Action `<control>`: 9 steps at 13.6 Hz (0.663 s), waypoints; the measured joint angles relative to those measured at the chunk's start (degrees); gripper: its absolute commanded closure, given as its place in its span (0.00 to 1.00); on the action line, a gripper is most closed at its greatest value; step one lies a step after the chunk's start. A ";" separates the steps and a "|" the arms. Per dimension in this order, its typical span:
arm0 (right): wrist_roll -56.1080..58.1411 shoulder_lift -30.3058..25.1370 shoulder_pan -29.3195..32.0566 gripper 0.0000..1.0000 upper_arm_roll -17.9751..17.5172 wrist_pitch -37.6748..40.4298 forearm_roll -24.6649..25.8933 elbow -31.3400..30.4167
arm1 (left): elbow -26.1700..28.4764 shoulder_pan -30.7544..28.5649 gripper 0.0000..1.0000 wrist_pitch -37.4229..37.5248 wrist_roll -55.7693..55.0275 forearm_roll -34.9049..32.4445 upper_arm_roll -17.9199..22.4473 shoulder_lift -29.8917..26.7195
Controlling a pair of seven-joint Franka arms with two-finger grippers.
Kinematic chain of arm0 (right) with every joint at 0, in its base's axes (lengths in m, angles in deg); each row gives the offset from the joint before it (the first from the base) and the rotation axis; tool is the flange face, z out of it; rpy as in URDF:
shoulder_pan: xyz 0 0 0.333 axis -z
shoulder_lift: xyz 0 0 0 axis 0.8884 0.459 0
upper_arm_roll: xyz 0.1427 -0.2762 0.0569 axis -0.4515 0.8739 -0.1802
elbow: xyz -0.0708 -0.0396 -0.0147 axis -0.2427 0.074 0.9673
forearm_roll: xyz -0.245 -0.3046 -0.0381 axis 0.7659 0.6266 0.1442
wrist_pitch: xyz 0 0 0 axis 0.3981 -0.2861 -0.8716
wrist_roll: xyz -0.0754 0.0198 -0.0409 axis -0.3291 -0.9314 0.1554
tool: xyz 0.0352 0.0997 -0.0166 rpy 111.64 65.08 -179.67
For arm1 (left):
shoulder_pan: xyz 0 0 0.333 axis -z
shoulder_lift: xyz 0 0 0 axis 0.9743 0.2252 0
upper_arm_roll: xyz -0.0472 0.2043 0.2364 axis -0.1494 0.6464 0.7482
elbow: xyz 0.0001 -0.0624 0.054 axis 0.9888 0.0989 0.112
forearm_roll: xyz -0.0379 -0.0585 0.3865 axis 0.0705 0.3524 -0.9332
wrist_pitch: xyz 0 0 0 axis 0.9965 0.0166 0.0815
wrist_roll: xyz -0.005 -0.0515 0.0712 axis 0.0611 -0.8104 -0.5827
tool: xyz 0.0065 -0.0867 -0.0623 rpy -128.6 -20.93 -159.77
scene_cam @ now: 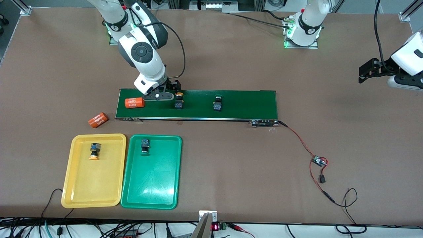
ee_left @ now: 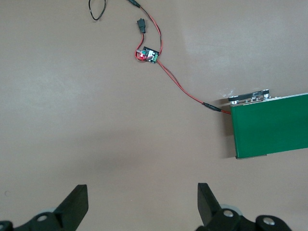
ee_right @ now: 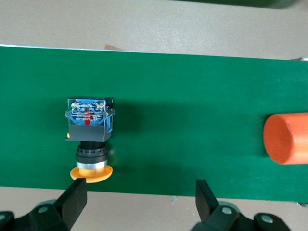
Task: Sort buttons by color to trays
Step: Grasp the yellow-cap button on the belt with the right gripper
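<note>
Yellow tray (scene_cam: 76, 185) holds one yellow button (scene_cam: 95, 151); green tray (scene_cam: 152, 195) one green button (scene_cam: 145, 146), near the table's front edge. Orange cylinders (scene_cam: 134, 102) print unreadable. Right gripper (ee_right: 139, 197) wide open, empty, over belt's (scene_cam: 248, 105) yellow-capped button (ee_right: 89, 139); another green button (scene_cam: 217, 102) on belt. Left gripper (ee_left: 142, 202) open, empty, waiting.

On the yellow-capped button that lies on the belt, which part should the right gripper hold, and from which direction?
Grip the square black-and-blue body of the yellow-capped button from above. It lies on its side on the belt, so its flat sides suit the jaws better than the round cap. The right gripper is open beside it.
</note>
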 measured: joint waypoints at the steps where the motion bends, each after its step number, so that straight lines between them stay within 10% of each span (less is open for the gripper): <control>1: -0.01 0.46 0.00 0.00 0.07 -0.05 0.32 0.00 | 0.00 0.00 0.00 0.00 -0.01 0.00 0.00 0.00; 9: -0.09 1.59 0.02 0.00 0.41 -0.66 0.73 0.87 | 0.00 -0.02 0.00 0.00 -0.04 0.00 0.01 0.00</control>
